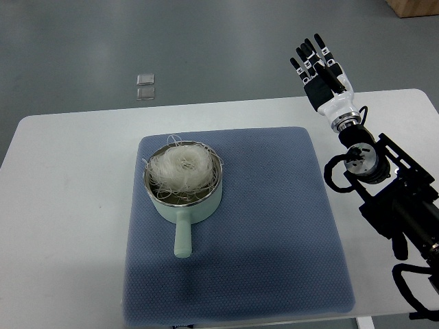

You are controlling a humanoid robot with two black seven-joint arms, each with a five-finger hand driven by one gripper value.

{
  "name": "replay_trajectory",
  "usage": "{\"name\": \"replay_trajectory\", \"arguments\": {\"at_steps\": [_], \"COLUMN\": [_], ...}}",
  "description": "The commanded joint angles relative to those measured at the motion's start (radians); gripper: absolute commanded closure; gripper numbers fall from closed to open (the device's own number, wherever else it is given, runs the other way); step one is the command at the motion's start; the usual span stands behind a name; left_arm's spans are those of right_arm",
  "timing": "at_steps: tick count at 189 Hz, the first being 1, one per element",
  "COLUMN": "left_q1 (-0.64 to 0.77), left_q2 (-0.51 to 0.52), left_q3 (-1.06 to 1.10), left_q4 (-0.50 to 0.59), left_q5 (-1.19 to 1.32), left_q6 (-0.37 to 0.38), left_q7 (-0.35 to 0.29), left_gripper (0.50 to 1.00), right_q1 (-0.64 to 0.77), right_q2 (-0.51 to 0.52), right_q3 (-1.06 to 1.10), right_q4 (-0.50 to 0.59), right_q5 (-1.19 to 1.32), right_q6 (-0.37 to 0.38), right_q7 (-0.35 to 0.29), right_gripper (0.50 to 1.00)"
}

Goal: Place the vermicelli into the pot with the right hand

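The blue mat [274, 226] is lying nearest to the camera, its front edge reaching almost to the bottom of the picture. It is covering the middle of the white table [62, 192], and a bare strip of table is showing on its left side and on its right side.

On the left half of the mat a pale green pot [184, 195] is standing upright, with its handle pointing toward the camera. The white vermicelli [181, 168] is sitting inside the pot as a round nest, and some thin strands are hanging over the rim. The right half of the mat is free, so there is open room between the pot and the arm.

The right arm is coming in from the right edge, over the right strip of the table. The right hand [321, 72] is hanging over the far edge of the table, well apart from the pot. Its fingers are stretched out and a little spread, and it is grasping nothing.

On the grey floor beyond the far edge two small clear squares [145, 87] are lying close together.
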Motion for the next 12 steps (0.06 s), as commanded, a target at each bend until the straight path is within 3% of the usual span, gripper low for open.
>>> {"name": "replay_trajectory", "arguments": {"at_steps": [1, 12], "left_q1": [0.0, 0.0], "left_q2": [0.0, 0.0], "left_q3": [0.0, 0.0], "left_q4": [-0.005, -0.005], "left_q5": [0.0, 0.0], "left_q6": [0.0, 0.0], "left_q7": [0.0, 0.0], "left_gripper": [0.5, 0.5], "right_q1": [-0.002, -0.001], "right_q2": [-0.002, -0.002], "right_q3": [-0.001, -0.001], "right_q4": [-0.001, -0.001], "right_q5": [0.005, 0.005], "right_q6": [0.0, 0.0], "right_q7": [-0.001, -0.001], "right_gripper": [0.572, 0.572]}}
